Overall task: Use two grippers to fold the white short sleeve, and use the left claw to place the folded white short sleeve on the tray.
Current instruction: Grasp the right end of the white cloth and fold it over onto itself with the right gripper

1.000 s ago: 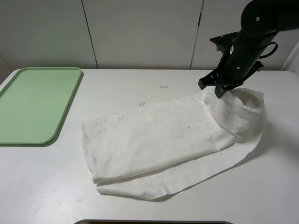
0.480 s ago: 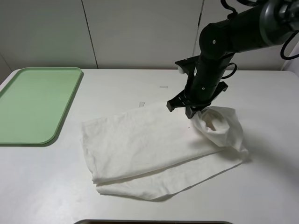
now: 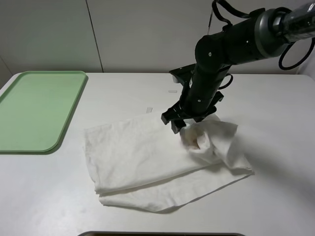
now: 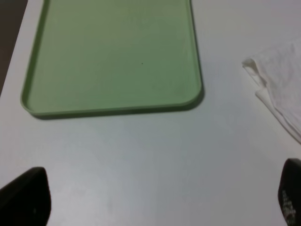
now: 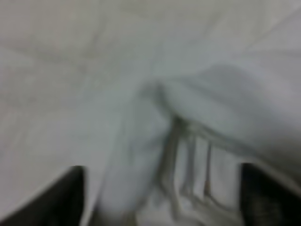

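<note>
Moved left since before, the right claw (image 3: 179,124) grips the bunched end of the white short sleeve (image 3: 133,152), doubled over its flat part on the worktop (image 3: 275,196). The left claw (image 4: 157,202) hangs spread wide near the tray (image 4: 113,56), which the shirt does not touch.

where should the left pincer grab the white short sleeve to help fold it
I'd take the free left edge of the white short sleeve, near its front corner, coming in low from the tray side. That end lies flat in stacked layers, while the right pincer holds the other end bunched.
</note>
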Available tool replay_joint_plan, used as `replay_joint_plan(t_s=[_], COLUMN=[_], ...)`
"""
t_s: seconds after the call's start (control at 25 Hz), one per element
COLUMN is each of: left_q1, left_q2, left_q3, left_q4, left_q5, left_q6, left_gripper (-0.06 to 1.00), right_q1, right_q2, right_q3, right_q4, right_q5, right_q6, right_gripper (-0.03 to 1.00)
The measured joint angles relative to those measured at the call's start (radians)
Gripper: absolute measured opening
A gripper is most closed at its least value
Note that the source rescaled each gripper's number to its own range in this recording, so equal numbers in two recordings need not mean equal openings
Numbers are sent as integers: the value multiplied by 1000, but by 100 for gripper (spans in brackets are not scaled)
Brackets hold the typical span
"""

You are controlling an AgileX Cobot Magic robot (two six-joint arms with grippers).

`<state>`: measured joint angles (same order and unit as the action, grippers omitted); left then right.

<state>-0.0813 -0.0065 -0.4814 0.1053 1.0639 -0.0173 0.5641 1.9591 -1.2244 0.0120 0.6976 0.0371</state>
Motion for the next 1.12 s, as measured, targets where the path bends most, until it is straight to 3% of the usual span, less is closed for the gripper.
replay_joint_plan(t_s=[0.04, 0.12, 0.24, 0.36, 0.6, 0.92, 1.0, 1.12], left_q1=[0, 0, 0, 0, 0, 0, 0, 0], left_q2=[0, 0, 0, 0, 0, 0, 0, 0], left_q3=[0, 0, 0, 0, 0, 0, 0, 0], left_q4=[0, 0, 0, 0, 0, 0, 0, 0], left_q5=[0, 0, 0, 1, 1, 1, 1, 1], left_q6=[0, 0, 0, 0, 0, 0, 0, 0], left_gripper=[97, 97, 97, 97, 97, 97, 97, 97], right_q1=[2, 9, 30, 71, 105, 70, 62, -19], right_q2=[4, 8, 9, 10, 10, -15, -19, -28], right_q3=[0, 0, 0, 0, 0, 0, 0, 0], right_q4=[2, 12, 93, 241, 328, 92, 75, -22], right_q5=[-5, -28, -95, -117, -99, -47, -39, 30], right_q6=[-7, -26, -88, -262, -468, -405, -396, -343], right_gripper=[59, 83, 96, 99, 96, 95, 95, 95])
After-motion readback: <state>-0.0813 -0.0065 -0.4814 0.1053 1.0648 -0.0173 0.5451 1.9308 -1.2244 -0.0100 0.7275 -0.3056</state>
